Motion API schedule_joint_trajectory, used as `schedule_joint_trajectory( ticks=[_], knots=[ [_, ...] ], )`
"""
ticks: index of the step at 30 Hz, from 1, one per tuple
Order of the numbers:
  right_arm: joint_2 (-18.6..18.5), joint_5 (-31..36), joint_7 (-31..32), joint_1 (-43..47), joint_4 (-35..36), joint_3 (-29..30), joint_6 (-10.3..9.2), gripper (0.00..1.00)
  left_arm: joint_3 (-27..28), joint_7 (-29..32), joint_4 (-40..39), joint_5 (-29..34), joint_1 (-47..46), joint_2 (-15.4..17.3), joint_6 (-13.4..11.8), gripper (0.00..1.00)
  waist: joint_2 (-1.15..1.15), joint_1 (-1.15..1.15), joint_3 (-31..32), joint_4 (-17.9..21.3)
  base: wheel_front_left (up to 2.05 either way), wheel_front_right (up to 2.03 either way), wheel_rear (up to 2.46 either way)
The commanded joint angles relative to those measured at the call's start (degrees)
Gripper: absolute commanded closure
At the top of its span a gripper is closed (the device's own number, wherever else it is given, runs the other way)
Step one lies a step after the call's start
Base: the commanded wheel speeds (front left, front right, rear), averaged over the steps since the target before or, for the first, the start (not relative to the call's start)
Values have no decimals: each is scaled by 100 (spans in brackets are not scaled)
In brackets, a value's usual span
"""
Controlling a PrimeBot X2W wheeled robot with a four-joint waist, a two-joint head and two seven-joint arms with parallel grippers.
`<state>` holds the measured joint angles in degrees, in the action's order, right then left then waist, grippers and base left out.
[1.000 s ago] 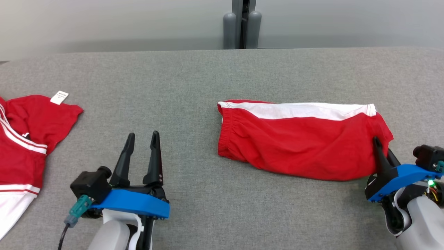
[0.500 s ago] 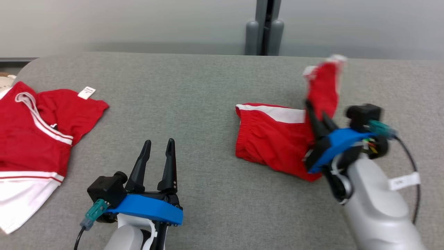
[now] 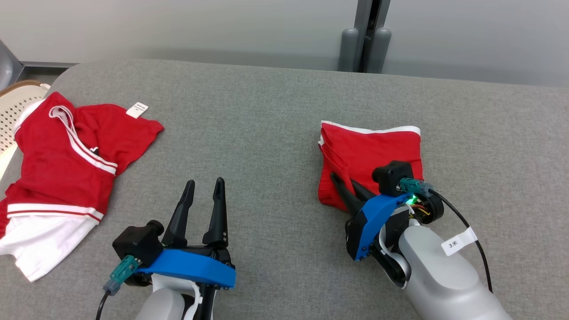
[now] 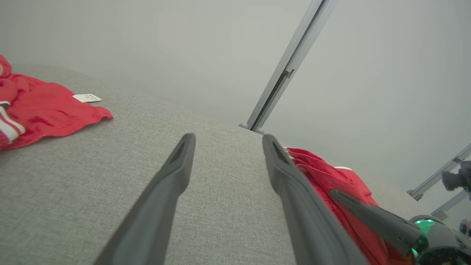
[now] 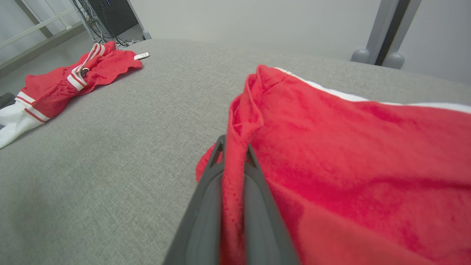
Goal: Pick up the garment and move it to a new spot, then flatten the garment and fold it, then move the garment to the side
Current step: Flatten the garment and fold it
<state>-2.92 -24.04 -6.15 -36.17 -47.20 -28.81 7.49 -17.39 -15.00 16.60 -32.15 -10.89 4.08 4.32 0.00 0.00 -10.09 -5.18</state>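
The garment (image 3: pixel 373 149), red shorts with a white stripe, lies folded in half on the grey padded table (image 3: pixel 258 115), right of centre. My right gripper (image 3: pixel 342 179) rests at the garment's near left corner, shut on a fold of the red cloth. In the right wrist view that cloth (image 5: pixel 349 147) is pinched between the fingers of the right gripper (image 5: pixel 234 147). My left gripper (image 3: pixel 205 182) hovers open over bare table to the garment's left, holding nothing. The left wrist view shows the left gripper (image 4: pixel 228 138) with its jaws wide apart, and the garment (image 4: pixel 331 176) to their right.
A second red and white garment (image 3: pixel 66 164) lies spread at the table's left end, with a white tag (image 3: pixel 137 109) on it. A white perforated basket (image 3: pixel 13 111) stands past the left edge. A grey post (image 3: pixel 364 44) rises behind the table.
My right gripper has swung the garment's right end up and over to the left, laying it down folded in half. The camera has turned left. The left gripper stays open.
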Motion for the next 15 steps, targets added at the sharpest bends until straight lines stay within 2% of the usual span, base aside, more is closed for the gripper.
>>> schedule_joint_trajectory(
  ticks=[1, 2, 3, 4, 10, 15],
  knots=[
    [0, -48, -98, -90, -43, -84, 1, 86, 35, -27, 23, 54, 47, -2, 19, 0, 0, 0, 15, 18, 0, 0, 0],
    [0, -67, -161, -95, -71, -156, 1, 41, 46, -27, 37, 61, 61, -9, 28, 0, 0, 0, 29, 31, 0, 0, 0],
    [0, -67, -161, -95, -71, -156, 1, 41, 46, -27, 37, 61, 61, -9, 28, 0, 0, 0, 29, 31, 0, 0, 0],
    [2, -134, -274, -71, -92, -297, 1, 0, 44, -27, 57, 60, 82, -22, 51, 0, 0, 0, 59, 60, 0, 0, 0],
    [0, -287, -567, 46, 31, -541, 1, 0, 9, -27, 83, 98, 121, -50, 77, 0, 0, 0, 139, 145, 0, 0, 0],
    [-65, -177, -814, 130, 167, -230, 1, 0, 0, -27, 69, 148, 160, -70, 80, 0, 0, 0, 188, 226, 0, 0, 0]
  ],
)
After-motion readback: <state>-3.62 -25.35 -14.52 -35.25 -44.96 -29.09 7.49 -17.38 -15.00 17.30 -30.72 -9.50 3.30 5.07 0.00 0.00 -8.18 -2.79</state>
